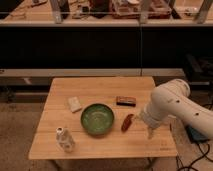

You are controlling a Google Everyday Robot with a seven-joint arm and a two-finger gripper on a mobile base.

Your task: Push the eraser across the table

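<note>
Camera view, starting closest: the gripper [151, 131] hangs off the white arm [172, 105], pointing down over the near right part of the table [100, 87]. It's partly open, and it doesn't seem to be holding anything. Just to its left is a red oval thing [127, 122] lying at a slant, near the gripper but apart from it.

At the near left corner stands a small white bottle [64, 139]. The middle of the light plank top has a green bowl [97, 118]. A bit further back, a pale beige block [75, 104] sits left of the bowl, and the eraser [126, 101] lies flat to the bowl's back right, beyond the red thing and well clear of the gripper.

Behind the table there's a dark low shelf unit [100, 50], with a cluttered wooden counter [45, 15] on top.
</note>
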